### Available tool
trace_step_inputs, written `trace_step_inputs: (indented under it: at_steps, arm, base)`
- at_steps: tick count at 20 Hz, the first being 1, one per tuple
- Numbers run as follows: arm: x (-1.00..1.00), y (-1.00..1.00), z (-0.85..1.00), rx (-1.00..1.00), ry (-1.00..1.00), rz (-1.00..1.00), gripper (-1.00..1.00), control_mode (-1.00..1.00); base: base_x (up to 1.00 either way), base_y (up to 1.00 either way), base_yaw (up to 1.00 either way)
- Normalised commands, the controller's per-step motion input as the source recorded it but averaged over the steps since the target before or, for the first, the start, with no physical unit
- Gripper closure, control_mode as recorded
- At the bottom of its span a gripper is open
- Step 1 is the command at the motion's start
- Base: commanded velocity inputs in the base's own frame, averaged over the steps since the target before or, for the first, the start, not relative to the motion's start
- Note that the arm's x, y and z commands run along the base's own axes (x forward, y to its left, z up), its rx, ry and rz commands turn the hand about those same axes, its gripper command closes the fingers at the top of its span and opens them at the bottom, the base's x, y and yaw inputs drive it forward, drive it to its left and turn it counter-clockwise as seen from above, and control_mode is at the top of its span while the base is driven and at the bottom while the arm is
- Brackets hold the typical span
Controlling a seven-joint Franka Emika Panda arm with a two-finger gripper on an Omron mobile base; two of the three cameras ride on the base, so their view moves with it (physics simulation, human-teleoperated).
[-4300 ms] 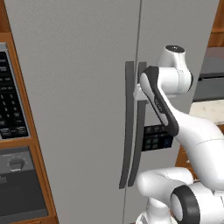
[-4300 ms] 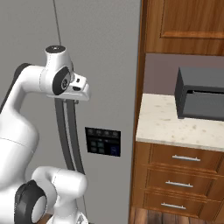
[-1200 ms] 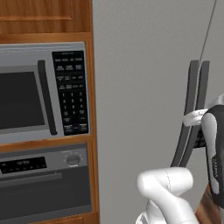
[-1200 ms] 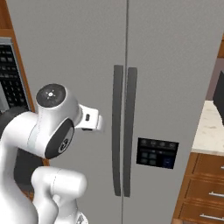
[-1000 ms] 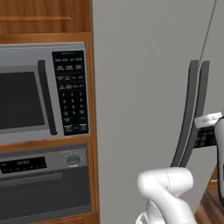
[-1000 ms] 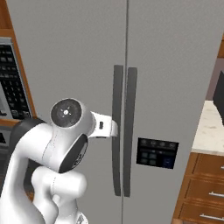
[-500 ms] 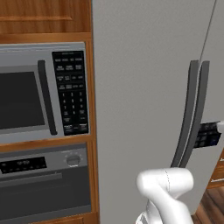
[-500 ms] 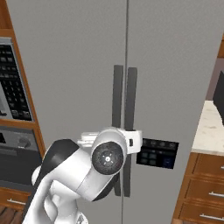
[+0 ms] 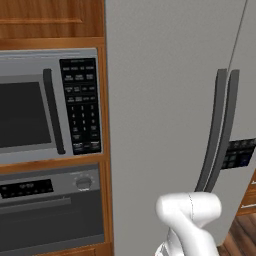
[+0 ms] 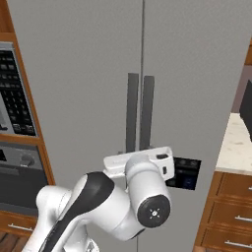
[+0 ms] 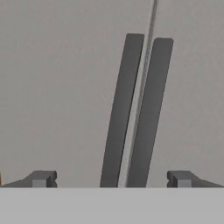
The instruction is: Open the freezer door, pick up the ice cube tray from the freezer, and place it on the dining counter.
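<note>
Claw (image 11: 111,178) hung wide open, tips apart, holding nothing, short of the two handles. Ahead, the freezer (image 10: 142,59) stood shut; the door (image 9: 165,100) was closed, its handle (image 11: 121,111) left of the seam, just beside its twin. The microwave (image 9: 47,105) sat off to the left.

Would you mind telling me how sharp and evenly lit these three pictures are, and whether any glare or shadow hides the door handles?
Left base view: flat, even light, no glare; the freezer door handle reads clearly. Right base view: equally even, handles soft-edged. Hand view: coarse and slightly blurred, no cast shadows, with the open gripper straddling both handles.
</note>
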Motion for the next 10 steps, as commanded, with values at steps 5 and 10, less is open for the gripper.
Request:
trace_step_inputs:
  at_steps: [5,10]
  arm:
    - [0.57,0.0,0.0,0.05,-0.12,0.05,-1.0,-1.0]
    - [0.57,0.0,0.0,0.08,0.0,0.02,-1.0,-1.0]
  base:
    - [0.0,0.0,0.0]
    - [0.0,0.0,0.0]
